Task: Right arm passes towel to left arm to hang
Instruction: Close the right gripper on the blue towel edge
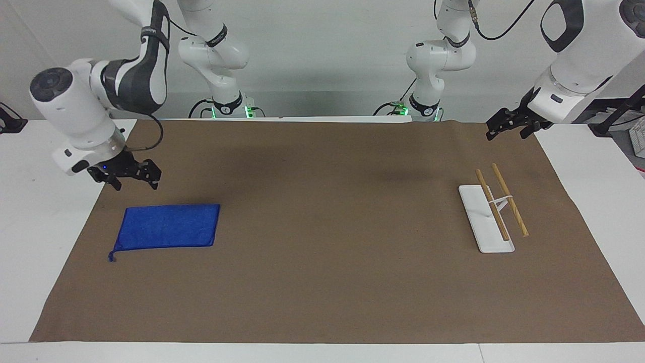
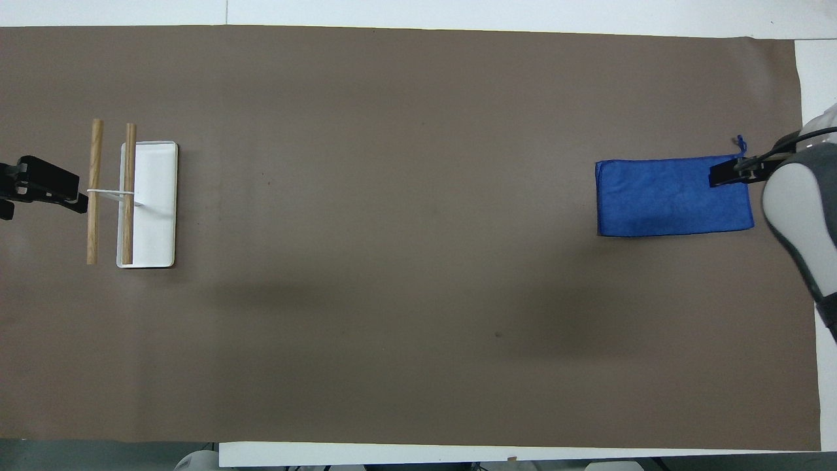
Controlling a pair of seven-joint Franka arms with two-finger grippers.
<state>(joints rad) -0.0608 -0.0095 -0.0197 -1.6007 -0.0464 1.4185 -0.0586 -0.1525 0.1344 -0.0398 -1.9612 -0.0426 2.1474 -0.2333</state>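
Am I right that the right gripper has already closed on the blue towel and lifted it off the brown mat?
Not quite: in the facing view the right gripper is open and hangs above the towel, not holding it. The towel lies flat on the brown mat.

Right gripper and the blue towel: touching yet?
Apart. The facing view shows the right gripper open in the air, brown mat visible between its fingertips and the towel. In the overhead view it only overlaps the towel's corner.
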